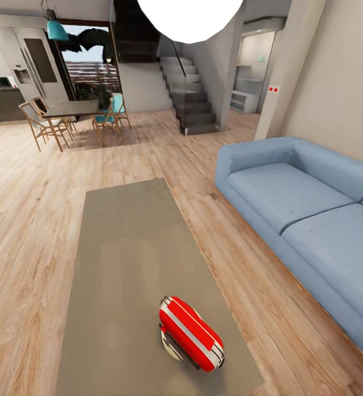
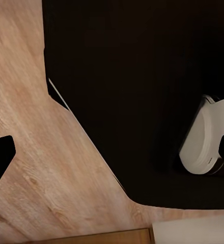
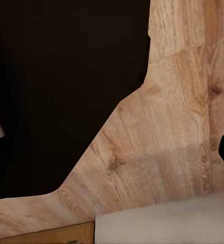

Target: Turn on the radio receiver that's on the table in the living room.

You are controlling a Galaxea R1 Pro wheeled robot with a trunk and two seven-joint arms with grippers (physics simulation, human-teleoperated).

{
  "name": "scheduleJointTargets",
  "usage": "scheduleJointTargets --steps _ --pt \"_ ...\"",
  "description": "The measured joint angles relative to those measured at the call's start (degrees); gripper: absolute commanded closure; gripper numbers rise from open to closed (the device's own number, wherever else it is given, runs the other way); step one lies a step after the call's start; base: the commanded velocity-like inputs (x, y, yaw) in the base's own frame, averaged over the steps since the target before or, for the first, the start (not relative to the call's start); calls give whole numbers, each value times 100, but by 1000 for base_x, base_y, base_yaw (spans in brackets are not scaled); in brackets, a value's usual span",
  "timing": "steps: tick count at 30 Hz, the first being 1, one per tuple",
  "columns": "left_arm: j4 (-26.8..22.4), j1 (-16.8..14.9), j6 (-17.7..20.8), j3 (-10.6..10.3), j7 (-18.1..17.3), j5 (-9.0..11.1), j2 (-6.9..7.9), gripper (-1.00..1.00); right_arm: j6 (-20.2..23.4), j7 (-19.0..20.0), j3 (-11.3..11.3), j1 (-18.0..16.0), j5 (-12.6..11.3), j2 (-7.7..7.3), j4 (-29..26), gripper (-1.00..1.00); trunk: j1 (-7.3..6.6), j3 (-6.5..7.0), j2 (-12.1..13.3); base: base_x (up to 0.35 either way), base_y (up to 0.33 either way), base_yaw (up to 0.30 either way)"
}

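One red radio receiver (image 1: 191,333) upright on the table (image 1: 126,242).

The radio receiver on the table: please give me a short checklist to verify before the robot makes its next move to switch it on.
1. Radio receiver in head view: ok, near end of the table.
2. Radio standing steady: ok, upright, turned diagonally.
3. Dial or switch reachable: cannot tell, not visible from here.
4. Space around radio free: ok, nothing else on the tabletop.
5. Sofa clearance: ok, apart from the table, wooden floor between.
6. Gripper states: cannot tell, wrist views show floor and dark robot parts.
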Motion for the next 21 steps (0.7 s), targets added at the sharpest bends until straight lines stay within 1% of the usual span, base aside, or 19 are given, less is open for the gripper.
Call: scheduleJointTargets --steps 21 --pt "0 0 0 0 4 0 0 -100 0 0 0 0 4 9 -2 -100 0 -197 0 0 0 0"
